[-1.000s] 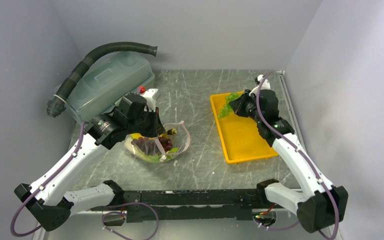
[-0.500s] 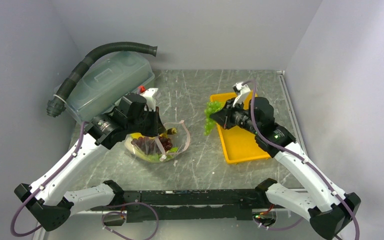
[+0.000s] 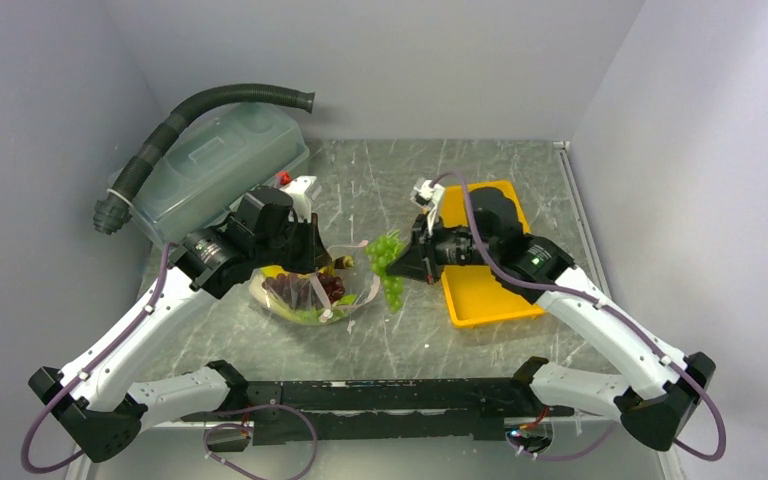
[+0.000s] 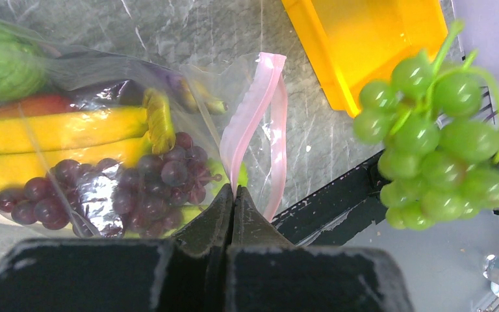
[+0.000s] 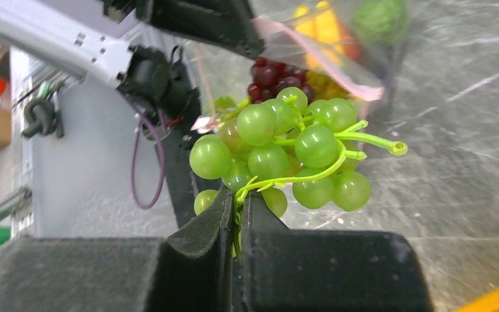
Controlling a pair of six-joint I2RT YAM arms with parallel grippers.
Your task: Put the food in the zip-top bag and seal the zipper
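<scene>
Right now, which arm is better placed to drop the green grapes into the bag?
Right. The right hand grips the green grapes beside the open bag; the left hand is busy pinching the zipper.

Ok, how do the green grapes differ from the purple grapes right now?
Colour: the green grapes are light green, the purple grapes dark purple.
Place: the green grapes hang in the air beside the mouth of the zip-top bag; the purple grapes lie inside the zip-top bag with other food.
Hold: the right gripper is shut on the green grapes' stem; nothing grips the purple grapes.
Both are small bunches of round toy fruit.
</scene>
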